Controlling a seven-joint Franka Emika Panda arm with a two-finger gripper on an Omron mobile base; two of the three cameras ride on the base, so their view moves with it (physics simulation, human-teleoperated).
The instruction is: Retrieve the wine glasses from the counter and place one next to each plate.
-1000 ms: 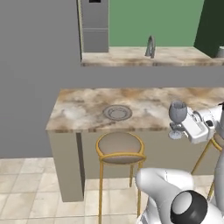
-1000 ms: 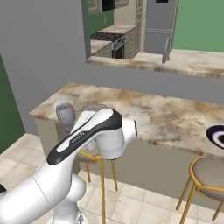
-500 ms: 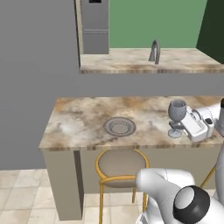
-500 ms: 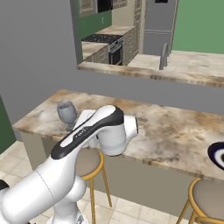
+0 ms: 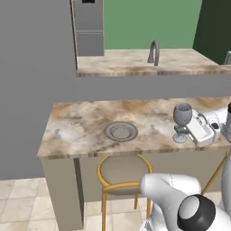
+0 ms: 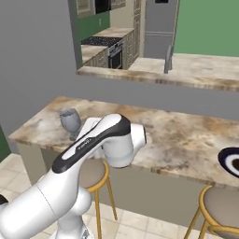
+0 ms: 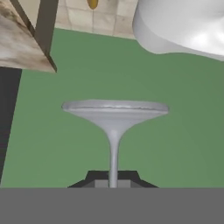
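A: Does the two-finger gripper [image 7: 113,180] grasp something?

B: Yes, its jaws are clenched on the thin stem of the translucent grey-blue stemmed wine glass [image 5: 182,121], in front of the mottled tan-brown stone bar [image 5: 85,131], right of the round grey plate [image 5: 121,131].

A: What changed?

B: The views shifted; the base drove, so the glass nears its place.

One wine glass [image 5: 182,122] shows, plus two plates: a grey plate [image 5: 121,131] and a dark patterned plate [image 6: 230,161]. Two stools [image 5: 124,173] stand below.
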